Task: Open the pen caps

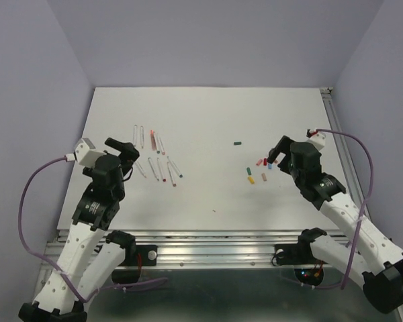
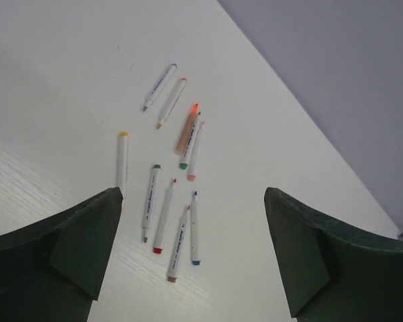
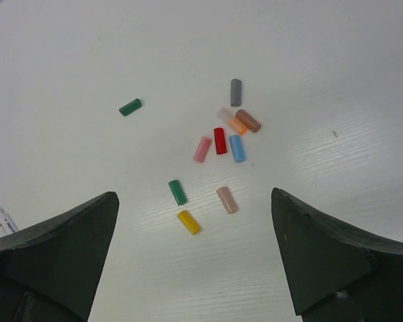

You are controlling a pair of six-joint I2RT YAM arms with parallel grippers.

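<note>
Several loose pen caps point(image 3: 219, 141) lie in a cluster on the white table point(image 1: 208, 121): red, blue, pink, orange, brown, grey, green point(image 3: 178, 192), beige and yellow point(image 3: 189, 222). One dark green cap point(image 3: 130, 106) lies apart; it also shows in the top view point(image 1: 237, 143). My right gripper point(image 3: 193, 193) is open and empty, hovering just short of the cluster point(image 1: 258, 168). Several white pen barrels point(image 2: 164, 215) with bare coloured tips lie on the left point(image 1: 158, 161). My left gripper point(image 2: 193, 194) is open and empty above their near end.
An orange-bodied pen point(image 2: 186, 131) lies among the barrels. A metal rail point(image 1: 208, 238) runs along the table's near edge and another point(image 1: 336, 134) along its right edge. Grey walls stand behind and at both sides.
</note>
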